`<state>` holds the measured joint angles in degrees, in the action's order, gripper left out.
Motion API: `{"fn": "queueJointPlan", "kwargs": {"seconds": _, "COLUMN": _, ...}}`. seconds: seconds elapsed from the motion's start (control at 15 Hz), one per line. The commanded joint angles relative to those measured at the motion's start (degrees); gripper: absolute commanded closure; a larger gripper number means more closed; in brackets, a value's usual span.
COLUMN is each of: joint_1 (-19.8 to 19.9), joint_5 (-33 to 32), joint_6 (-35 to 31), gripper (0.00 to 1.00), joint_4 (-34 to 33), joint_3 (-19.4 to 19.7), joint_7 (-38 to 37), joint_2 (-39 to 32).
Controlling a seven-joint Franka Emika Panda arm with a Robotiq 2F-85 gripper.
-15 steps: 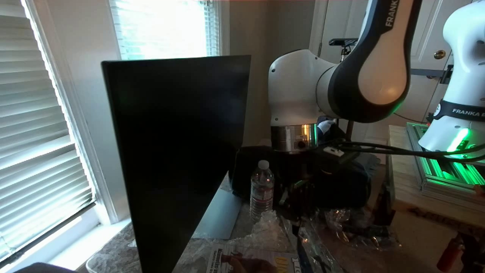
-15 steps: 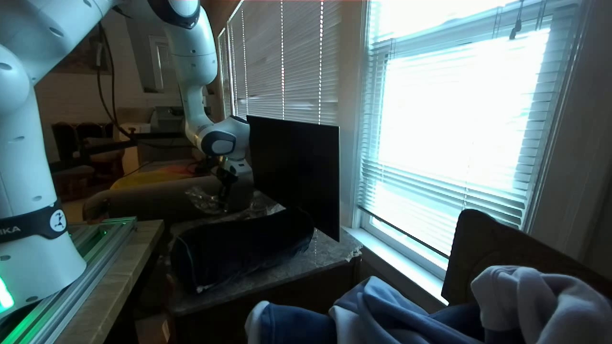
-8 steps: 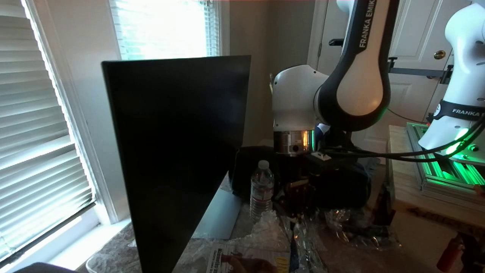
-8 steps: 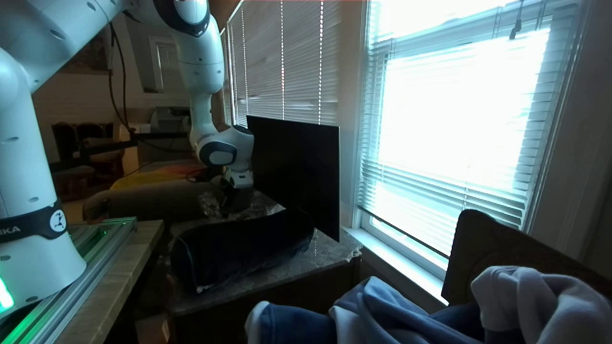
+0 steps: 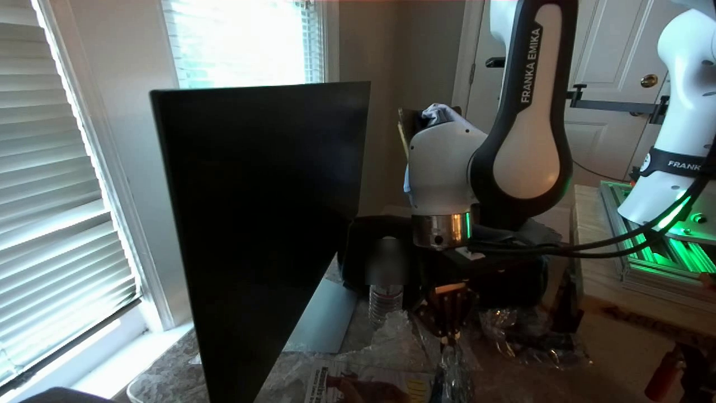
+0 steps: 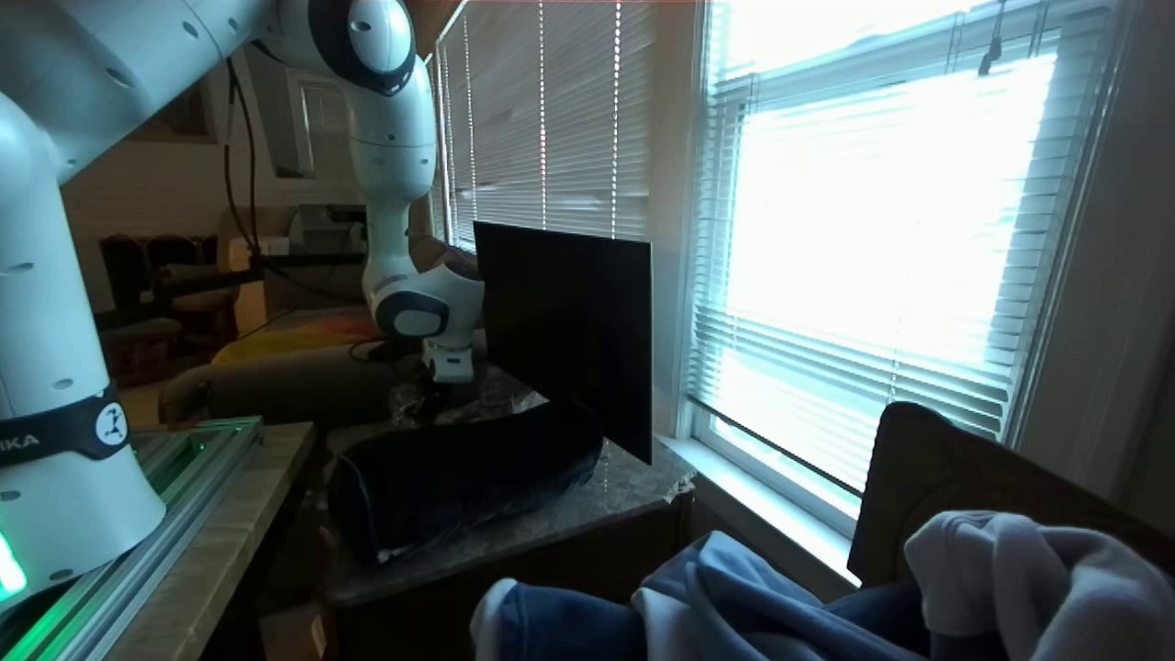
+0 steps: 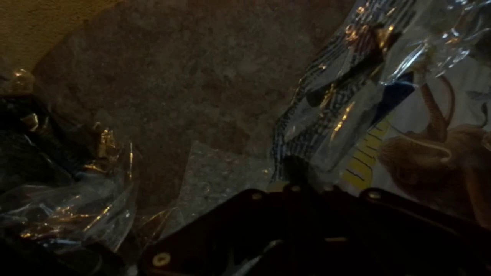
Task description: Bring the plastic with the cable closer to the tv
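Since the earlier frames the arm [image 5: 531,145] has come down, its wrist lower in both exterior views, and the plastic bag [image 5: 456,375] under it hangs straighter. The jaws look narrow, pinched on the bag's gathered end. In the wrist view a dark strip [image 7: 347,78] inside may be the cable, but the gloom leaves that unsure. In an exterior view the tv [image 5: 257,224] stands at ten o'clock from the bag, apart from it.

The likeliest failure is slipping: slick film gripped by one end, with the contents tugging below. A low run toward ten o'clock could tip the bottle [image 5: 386,299], which stands roughly that way, or snag the magazine [image 5: 366,389] at nine; I cannot tell whether the bag clears the desk [image 7: 172,76]. If the cable is really in the other wrapper [image 5: 534,338] at two o'clock, the wrong thing travels. Going too far risks the arm striking the tv; letting go too soon leaves the bag short.
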<state>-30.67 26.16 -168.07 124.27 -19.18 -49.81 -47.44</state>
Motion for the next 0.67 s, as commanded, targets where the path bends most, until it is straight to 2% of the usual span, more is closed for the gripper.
{"fn": "queueJointPlan", "kwargs": {"seconds": 0.0, "joint_1": -1.07, "joint_5": 1.69, "joint_6": -2.19, "gripper": 1.00, "joint_4": -0.30, "joint_3": -0.11, "joint_7": -4.26, "joint_2": -1.26}}
{"fn": "queueJointPlan", "kwargs": {"seconds": 0.27, "joint_1": -1.96, "joint_5": 1.28, "joint_6": -2.46, "gripper": 1.00, "joint_4": -0.14, "joint_3": 0.53, "joint_7": -8.96, "joint_2": -1.45}}
{"fn": "queueJointPlan", "kwargs": {"seconds": 0.33, "joint_1": -3.12, "joint_5": 0.54, "joint_6": -1.73, "gripper": 0.97, "joint_4": -0.18, "joint_3": 1.49, "joint_7": -10.18, "joint_2": -1.24}}
{"fn": "queueJointPlan", "kwargs": {"seconds": 0.4, "joint_1": -4.07, "joint_5": -0.47, "joint_6": -0.85, "gripper": 0.73, "joint_4": -0.15, "joint_3": 2.23, "joint_7": -10.52, "joint_2": -0.96}}
{"fn": "queueJointPlan", "kwargs": {"seconds": 0.53, "joint_1": -8.54, "joint_5": -1.89, "joint_6": -1.92, "gripper": 0.70, "joint_4": 0.52, "joint_3": 5.45, "joint_7": -12.52, "joint_2": 0.28}}
{"fn": "queueJointPlan", "kwargs": {"seconds": 0.6, "joint_1": -12.24, "joint_5": -2.80, "joint_6": -1.80, "gripper": 0.64, "joint_4": 1.12, "joint_3": 8.35, "joint_7": -14.13, "joint_2": 1.42}}
